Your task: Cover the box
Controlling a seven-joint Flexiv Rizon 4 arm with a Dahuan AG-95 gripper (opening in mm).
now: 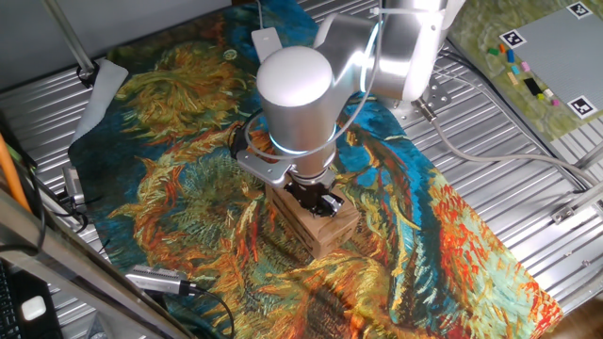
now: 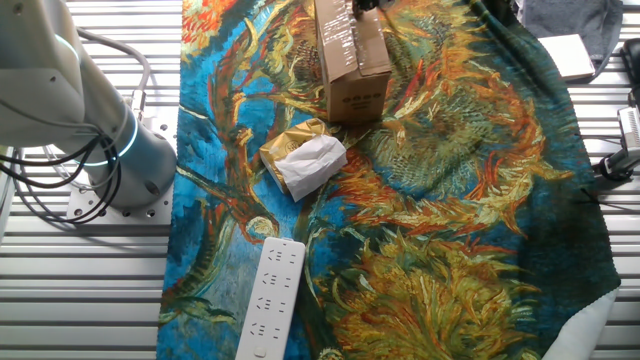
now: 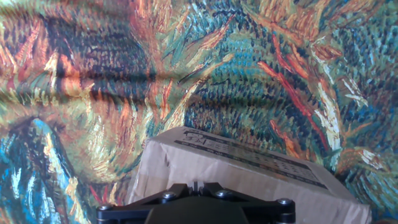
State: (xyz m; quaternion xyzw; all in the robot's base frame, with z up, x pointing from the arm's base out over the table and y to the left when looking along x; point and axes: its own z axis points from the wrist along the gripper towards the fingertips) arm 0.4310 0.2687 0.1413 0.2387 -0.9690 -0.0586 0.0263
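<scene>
A small brown cardboard box [image 1: 318, 229] stands on the sunflower-print cloth [image 1: 188, 188] that drapes the ribbed metal counter [image 1: 528, 179], directly under the robot's pincer [image 1: 318, 200], whose black body sits on or just above the box's top. In the other fixed view the box [image 2: 350, 55] shows a taped top panel and a printed end wall, its long axis running from the top edge of the picture down toward the crumpled white paper [image 2: 312, 163]; its far end is cut off by the frame, so the full length cannot be read. The hand view looks down over the black pincer base onto one flat brown face of the box [image 3: 249, 183], with a printed strip along its far edge, which slants down to the right. The pincer's fingers are closed; they show at the box's top in one fixed view, but the frame edge crops them in the other, and the hand view shows only the base. The paper lies just beside the box's near end, resting against a golden crumpled wrapper [image 2: 285, 148]. A white power strip [image 2: 270, 298] lies well apart from the pincer, on the cloth's edge beyond the paper.
</scene>
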